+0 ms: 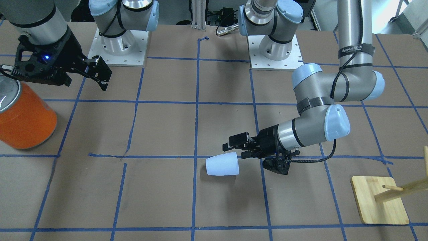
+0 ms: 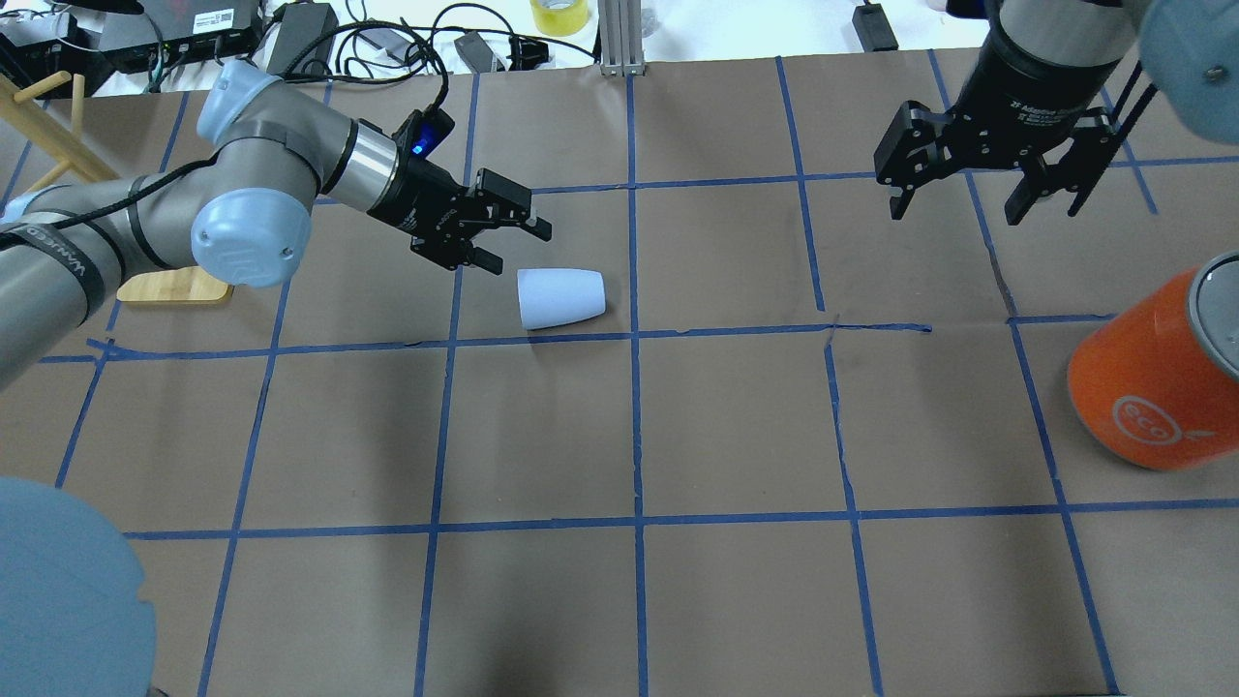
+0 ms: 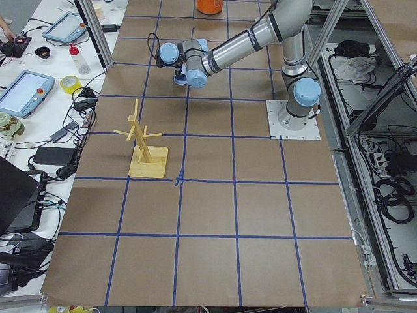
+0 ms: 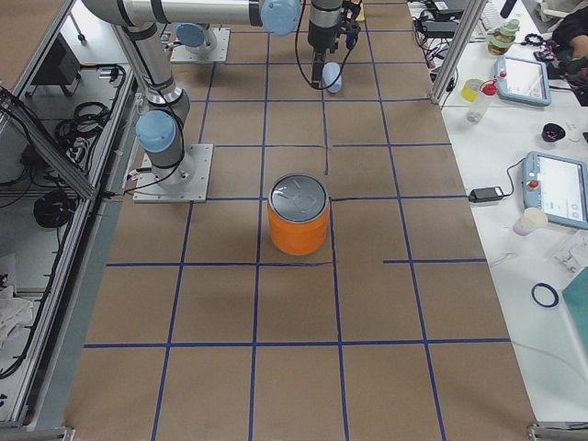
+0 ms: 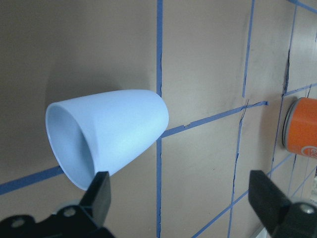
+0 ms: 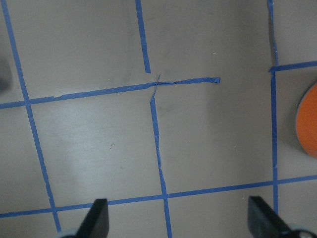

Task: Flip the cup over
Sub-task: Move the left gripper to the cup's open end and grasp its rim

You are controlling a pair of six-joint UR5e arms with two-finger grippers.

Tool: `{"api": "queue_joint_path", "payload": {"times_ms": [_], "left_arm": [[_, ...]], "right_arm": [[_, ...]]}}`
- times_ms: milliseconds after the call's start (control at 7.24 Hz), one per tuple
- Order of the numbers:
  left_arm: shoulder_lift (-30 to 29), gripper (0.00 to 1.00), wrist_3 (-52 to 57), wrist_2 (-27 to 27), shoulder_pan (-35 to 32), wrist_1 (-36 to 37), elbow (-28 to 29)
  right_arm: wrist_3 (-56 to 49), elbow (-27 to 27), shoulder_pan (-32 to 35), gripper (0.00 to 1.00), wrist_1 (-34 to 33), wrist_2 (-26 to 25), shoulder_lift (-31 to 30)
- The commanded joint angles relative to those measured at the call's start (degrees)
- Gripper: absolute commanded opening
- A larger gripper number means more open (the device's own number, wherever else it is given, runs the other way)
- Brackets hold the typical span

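Observation:
The pale blue cup [image 1: 222,165] lies on its side on the brown paper table, just beside a blue tape line. It also shows in the overhead view [image 2: 561,298] and the left wrist view [image 5: 109,139], its open mouth turned toward my left gripper. My left gripper [image 1: 233,150] is open and low, just short of the cup's rim and not touching it; it also shows in the overhead view [image 2: 518,249] and in its wrist view [image 5: 179,181]. My right gripper [image 2: 968,208] is open and empty, raised far from the cup near the orange can; its wrist view [image 6: 178,210] shows table beneath and the edge of the can.
A large orange can [image 2: 1152,387] with a silver top stands at my right side, also in the front view [image 1: 25,117]. A wooden peg rack [image 1: 379,201] on a square base stands at my left, behind the left arm [image 2: 174,286]. Blue tape lines grid the table.

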Motion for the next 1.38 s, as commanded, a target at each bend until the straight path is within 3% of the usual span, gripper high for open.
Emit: {"api": "queue_joint_path", "payload": {"times_ms": [0,691,967,1244], "left_arm": [[-1.68,1.00,1.75,0.09,2.10,0.95,-0.07],[-5.46,1.00,1.23,-0.96,1.68,4.82,-2.36],[-6.94,0.97,-0.17,-7.79,0.98,5.44,-2.36],[-8.00,0.97,-0.26,-7.90,-0.43,8.75,-2.27]], "right_arm": [[0.33,0.07,2.16,1.00,0.03,0.68,-0.05],[-0.37,0.33,1.22,1.00,-1.02,-0.28,0.65],[-0.46,0.33,1.12,1.00,-1.11,0.50,0.91],[-0.46,0.33,1.03,1.00,-1.02,0.60,1.52]]}}
